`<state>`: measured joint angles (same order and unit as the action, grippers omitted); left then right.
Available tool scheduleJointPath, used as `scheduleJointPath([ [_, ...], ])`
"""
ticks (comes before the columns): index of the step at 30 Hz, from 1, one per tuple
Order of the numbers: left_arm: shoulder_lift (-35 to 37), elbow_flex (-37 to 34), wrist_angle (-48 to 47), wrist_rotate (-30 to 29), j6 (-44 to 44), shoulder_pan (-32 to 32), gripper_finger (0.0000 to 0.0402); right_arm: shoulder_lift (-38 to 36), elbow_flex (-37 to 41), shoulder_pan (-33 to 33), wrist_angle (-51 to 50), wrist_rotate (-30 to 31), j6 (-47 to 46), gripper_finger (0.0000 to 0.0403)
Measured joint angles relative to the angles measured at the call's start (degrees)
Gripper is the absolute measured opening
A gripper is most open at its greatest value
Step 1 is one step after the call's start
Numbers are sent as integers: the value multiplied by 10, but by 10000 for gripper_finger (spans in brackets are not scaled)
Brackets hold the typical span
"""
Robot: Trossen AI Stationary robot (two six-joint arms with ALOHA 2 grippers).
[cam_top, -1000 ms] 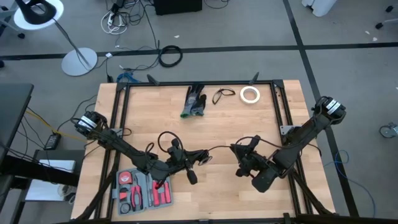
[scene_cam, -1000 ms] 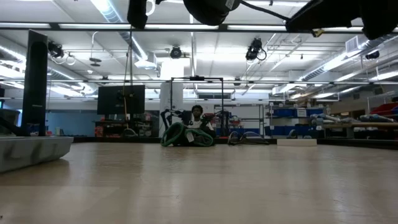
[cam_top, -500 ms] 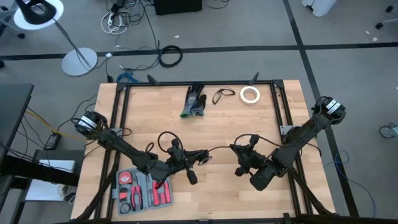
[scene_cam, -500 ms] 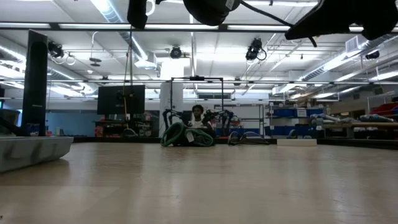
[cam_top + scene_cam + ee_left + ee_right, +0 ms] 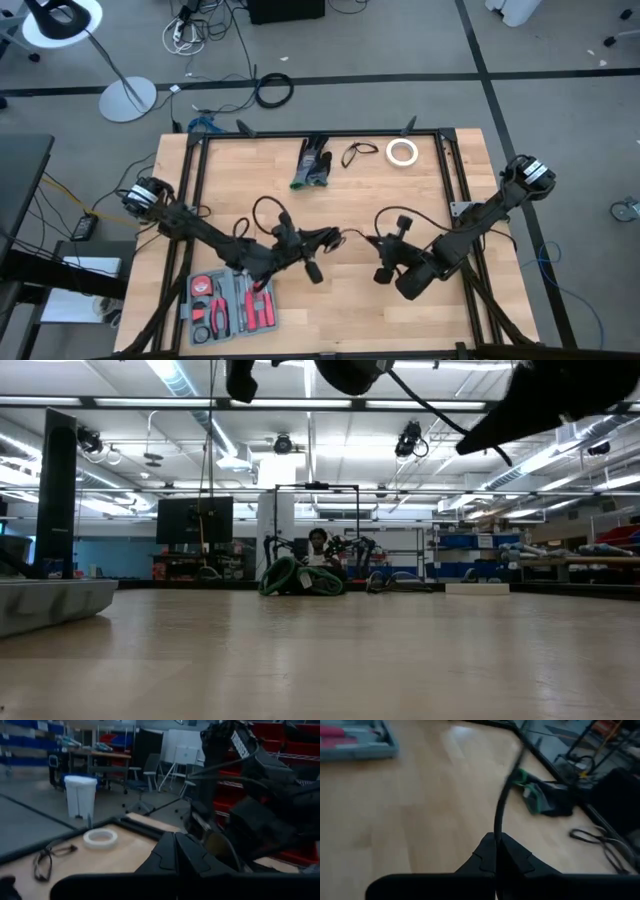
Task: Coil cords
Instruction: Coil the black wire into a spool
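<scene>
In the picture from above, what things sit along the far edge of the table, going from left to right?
Gloves → glasses → white tape roll.

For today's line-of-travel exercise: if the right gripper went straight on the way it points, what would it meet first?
Probably the green-and-black gloves at the table's far edge; depth is hard to judge. The right gripper has its jaws shut on the cord.
</scene>
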<state>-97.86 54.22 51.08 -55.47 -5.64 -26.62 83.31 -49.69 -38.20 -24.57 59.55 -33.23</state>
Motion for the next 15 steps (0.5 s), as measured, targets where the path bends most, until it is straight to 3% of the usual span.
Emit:
scheduleJointPath([
  [8,0,12,39,61,82,37,0,0,0,38,164,-28,122,2],
  [15,0,50,39,90,156,50,0,0,0,57,211,-43,148,2],
])
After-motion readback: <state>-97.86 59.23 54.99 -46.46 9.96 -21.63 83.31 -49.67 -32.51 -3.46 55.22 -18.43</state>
